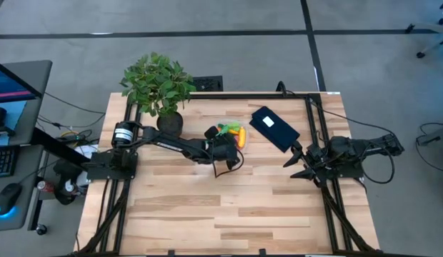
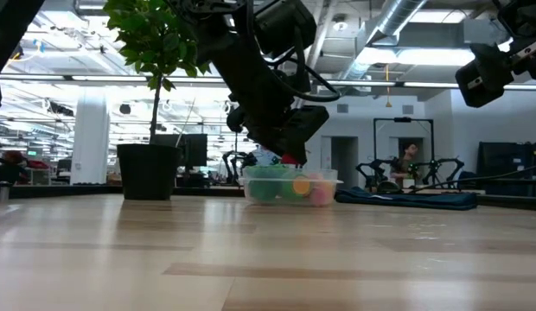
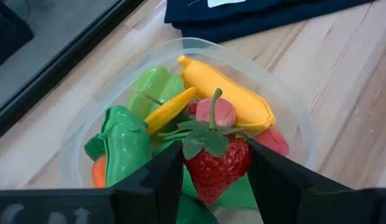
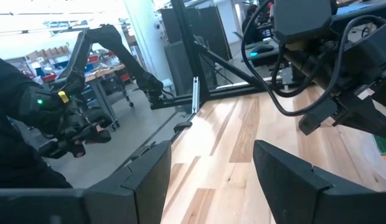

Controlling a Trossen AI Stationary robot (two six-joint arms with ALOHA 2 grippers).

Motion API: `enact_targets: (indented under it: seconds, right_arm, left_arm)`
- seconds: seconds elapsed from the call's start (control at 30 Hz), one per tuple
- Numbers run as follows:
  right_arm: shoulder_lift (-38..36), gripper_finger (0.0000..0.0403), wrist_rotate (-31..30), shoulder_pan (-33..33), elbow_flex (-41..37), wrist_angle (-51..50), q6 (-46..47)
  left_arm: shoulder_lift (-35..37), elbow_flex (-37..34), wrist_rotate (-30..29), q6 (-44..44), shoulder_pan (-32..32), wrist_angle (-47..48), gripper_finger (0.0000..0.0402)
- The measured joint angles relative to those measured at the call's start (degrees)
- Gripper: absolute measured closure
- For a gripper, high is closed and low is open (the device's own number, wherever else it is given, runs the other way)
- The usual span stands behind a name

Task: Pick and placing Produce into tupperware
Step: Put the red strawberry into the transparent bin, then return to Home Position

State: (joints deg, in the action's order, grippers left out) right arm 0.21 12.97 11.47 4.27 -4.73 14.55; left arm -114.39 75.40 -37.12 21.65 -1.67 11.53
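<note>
The clear round tupperware [image 3: 292, 124] stands on the table near the far edge and holds a yellow banana [image 3: 227, 93], green pieces [image 3: 127, 140], a pink piece [image 3: 215, 111] and an orange piece [image 3: 99, 174]. It also shows in the low view [image 2: 290, 186] and the high view [image 1: 232, 132]. My left gripper [image 3: 215, 177] hangs just over the bowl, shut on a red strawberry [image 3: 215, 165] with a green leafy top. My right gripper [image 1: 299, 163] is open and empty near the table's right edge. My left gripper pinches the strawberry's red body [image 3: 193, 168] between its two fingers, one on either side. The fingers slant down from above. The strawberry is lifted over the bowl's produce, its green stem end pointing away from the gripper.
A leafy potted plant [image 1: 161, 89] stands at the far left. A flat black rectangle with a white label [image 1: 274, 128] lies right of the bowl. The near half of the wooden table [image 1: 229, 207] is bare.
</note>
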Motion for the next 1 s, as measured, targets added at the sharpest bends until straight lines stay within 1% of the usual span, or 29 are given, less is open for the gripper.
enact_targets:
  seconds: [0.4,0.63,0.77,0.9,1.0]
  right_arm:
    - [0.0,0.0182,0.0,0.0,0.0,0.0,0.0]
    - [0.0,0.0182,0.0,0.0,0.0,0.0,0.0]
    - [0.0,0.0182,0.0,0.0,0.0,0.0,0.0]
    - [0.0,0.0182,0.0,0.0,0.0,-0.8,0.0]
    - [0.0,0.0182,0.0,0.0,0.0,-1.5,0.0]
  left_arm:
    - [0.0,0.0,0.0,0.0,0.0,-0.4,0.0246]
    - [0.1,0.0,-2.7,1.8,0.1,-1.1,0.0221]
    - [0.1,0.0,-2.8,1.8,0.1,-1.4,0.0205]
    - [0.1,0.2,-2.6,1.7,0.1,-3.1,0.0198]
    - [0.1,2.9,-2.0,1.6,0.0,-3.0,0.0198]
